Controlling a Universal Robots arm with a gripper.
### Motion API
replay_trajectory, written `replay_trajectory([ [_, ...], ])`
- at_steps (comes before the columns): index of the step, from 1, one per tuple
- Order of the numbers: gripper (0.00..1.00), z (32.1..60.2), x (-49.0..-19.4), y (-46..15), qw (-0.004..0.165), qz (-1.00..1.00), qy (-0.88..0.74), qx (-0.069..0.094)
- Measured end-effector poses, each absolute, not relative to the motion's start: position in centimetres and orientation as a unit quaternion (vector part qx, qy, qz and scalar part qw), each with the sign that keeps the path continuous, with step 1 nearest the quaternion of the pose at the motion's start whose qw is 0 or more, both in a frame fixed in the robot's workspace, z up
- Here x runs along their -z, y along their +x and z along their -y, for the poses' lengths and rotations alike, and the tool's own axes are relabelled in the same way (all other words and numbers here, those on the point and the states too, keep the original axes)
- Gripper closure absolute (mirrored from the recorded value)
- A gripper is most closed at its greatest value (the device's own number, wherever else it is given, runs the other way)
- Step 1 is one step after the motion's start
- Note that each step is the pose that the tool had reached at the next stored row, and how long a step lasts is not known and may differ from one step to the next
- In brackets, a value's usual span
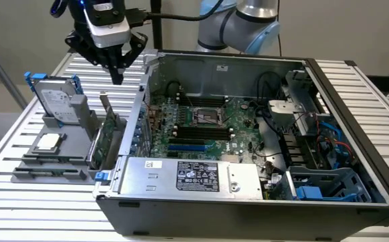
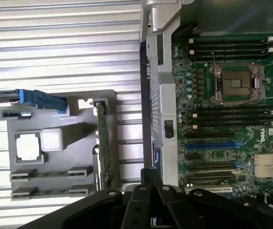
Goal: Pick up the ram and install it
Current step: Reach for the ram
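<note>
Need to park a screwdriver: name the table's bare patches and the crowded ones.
Bare slats between the grey holder and the table's near edge, and the strip on the exterior view's right of the case. Crowded: the holder, with hard drive and cards.

Arm [image 1: 238,25] is bent up high, gripper [image 1: 118,76] hanging straight down, pinched closed with nothing in it.

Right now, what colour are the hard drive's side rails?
Blue rails, best in the exterior view.

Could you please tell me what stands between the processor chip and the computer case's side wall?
A green circuit board on edge in the gray holder, then bare slatted table, per the wrist view.
</note>
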State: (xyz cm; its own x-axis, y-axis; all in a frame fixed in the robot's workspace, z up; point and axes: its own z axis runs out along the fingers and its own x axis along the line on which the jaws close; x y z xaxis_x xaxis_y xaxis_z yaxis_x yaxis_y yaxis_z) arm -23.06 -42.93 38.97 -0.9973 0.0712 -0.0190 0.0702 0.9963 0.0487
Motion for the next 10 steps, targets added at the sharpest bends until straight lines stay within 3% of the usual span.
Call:
replay_trajectory([
  [10, 1.00, 43.9, -38.7, -27.6, 0.010, -0.999, 0.035, -0.024],
])
